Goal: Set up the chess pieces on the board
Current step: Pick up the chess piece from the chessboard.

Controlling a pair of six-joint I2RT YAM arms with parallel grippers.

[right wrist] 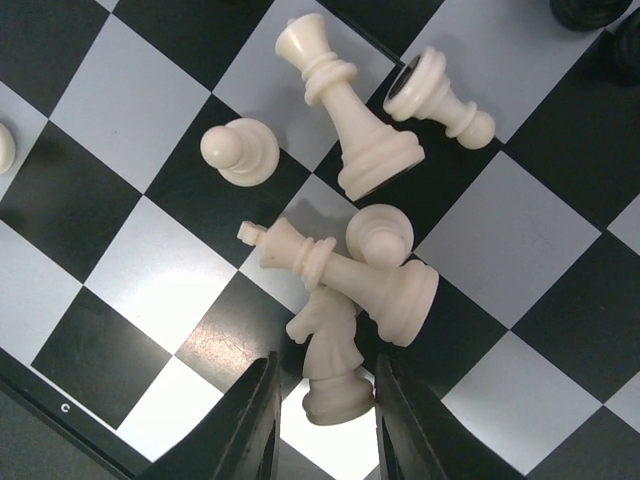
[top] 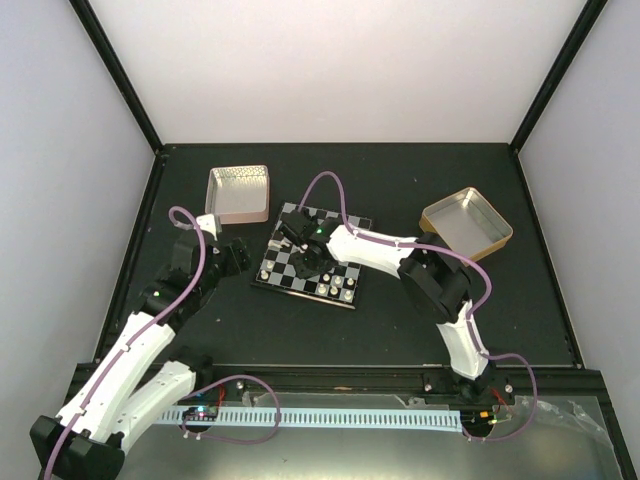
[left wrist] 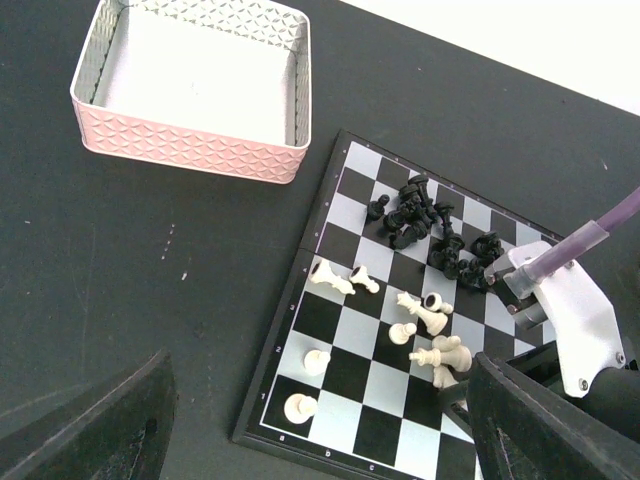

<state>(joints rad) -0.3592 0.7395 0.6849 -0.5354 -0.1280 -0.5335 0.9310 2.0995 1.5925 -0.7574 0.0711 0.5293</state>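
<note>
Two white robot arms reached over a dark table [left wrist: 120, 280]. The board [left wrist: 360, 330] lay flat near the table's middle, with a pink tin [left wrist: 200, 150] beside its far left corner and a gold tin [top: 470, 225] well apart on the right. Black pieces [left wrist: 425, 215] lay heaped together on one part of the board. White pieces [left wrist: 425, 320] were scattered over the squares next to them, most of them toppled. The right gripper [right wrist: 327, 360] hung low over the board, its jaws drawn narrow but not closed. They straddled the base of a white knight [right wrist: 335, 385] lying on its side; one finger looked to be against it, and a thin gap showed at the other. A fallen king [right wrist: 350, 270] lay across the knight, with a pawn [right wrist: 380, 235] touching the king. The left gripper [left wrist: 321, 356] hovered off the board's left side, jaws spread wide, holding nothing.
</note>
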